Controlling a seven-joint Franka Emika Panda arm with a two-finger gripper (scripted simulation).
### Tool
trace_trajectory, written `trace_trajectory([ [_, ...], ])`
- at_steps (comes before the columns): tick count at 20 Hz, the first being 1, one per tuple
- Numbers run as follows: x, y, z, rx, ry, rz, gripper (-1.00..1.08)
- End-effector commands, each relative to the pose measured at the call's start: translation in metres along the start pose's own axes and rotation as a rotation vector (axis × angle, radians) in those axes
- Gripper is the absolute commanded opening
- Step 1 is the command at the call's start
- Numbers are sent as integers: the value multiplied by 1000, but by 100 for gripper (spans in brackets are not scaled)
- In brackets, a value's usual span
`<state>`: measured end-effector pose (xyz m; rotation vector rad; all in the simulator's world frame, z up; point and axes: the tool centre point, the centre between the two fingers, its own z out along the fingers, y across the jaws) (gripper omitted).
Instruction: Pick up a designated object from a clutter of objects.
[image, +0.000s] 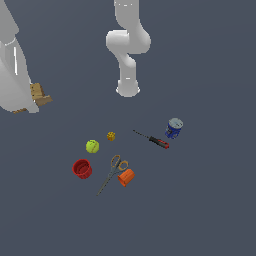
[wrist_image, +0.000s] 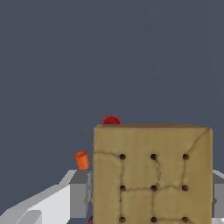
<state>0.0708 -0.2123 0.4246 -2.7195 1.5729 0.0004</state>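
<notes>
Claw (wrist_image: 151, 192) clamped on tan block (wrist_image: 151, 175), well apart from clutter (image: 120, 155)

One each: tan wooden block (image: 38, 94), red cup (image: 82, 168), orange cup (image: 126, 177), yellow-green ball (image: 92, 146), golden cube (image: 111, 136), scissors (image: 112, 172), red-handled screwdriver (image: 152, 139), blue can (image: 174, 128).

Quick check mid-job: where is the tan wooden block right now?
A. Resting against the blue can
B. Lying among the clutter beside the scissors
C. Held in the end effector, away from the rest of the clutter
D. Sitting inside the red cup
C. The wrist view shows the tan wooden block between the end effector fingers, and the exterior view shows it far to the left of the scissors, red cup and blue can.
</notes>
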Motion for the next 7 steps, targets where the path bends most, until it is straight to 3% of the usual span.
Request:
trace_trajectory([
  [1,3,1,-6,0,0,-1,-100],
  [7,7,2,-11,0,0,-1,-100],
])
